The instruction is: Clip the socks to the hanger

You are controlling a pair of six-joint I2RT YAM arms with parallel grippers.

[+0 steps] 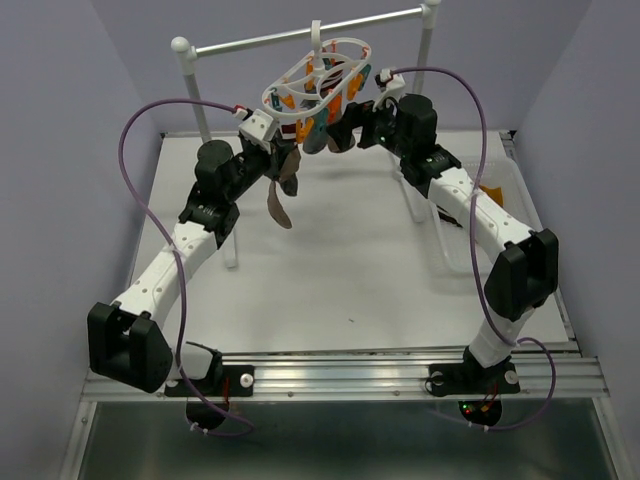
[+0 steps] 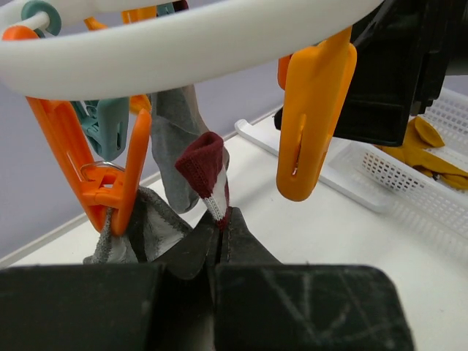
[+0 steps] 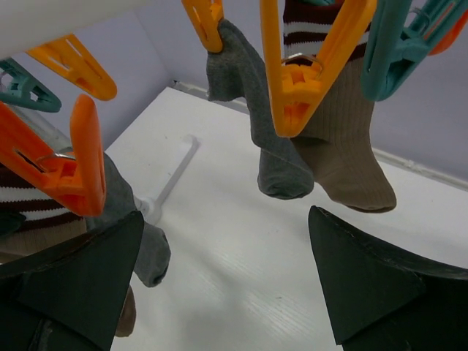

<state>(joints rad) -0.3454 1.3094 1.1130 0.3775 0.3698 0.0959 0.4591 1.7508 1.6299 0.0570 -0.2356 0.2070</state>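
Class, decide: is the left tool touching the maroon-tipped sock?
Touching. Left wrist view shows the left tool shut on the maroon-tipped sock, pinching its white edge.

White rack point(image 1: 260, 40), mesh basket point(image 2: 389, 172), white table point(image 1: 330, 285)

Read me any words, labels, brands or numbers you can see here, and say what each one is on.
None readable in any view.
Hanger and orange clip: plain, no print.
Striped sock and the maroon-tipped sock in the left gripper: pattern only.
Pale marks on the left gripper's body: scratches, not letters.
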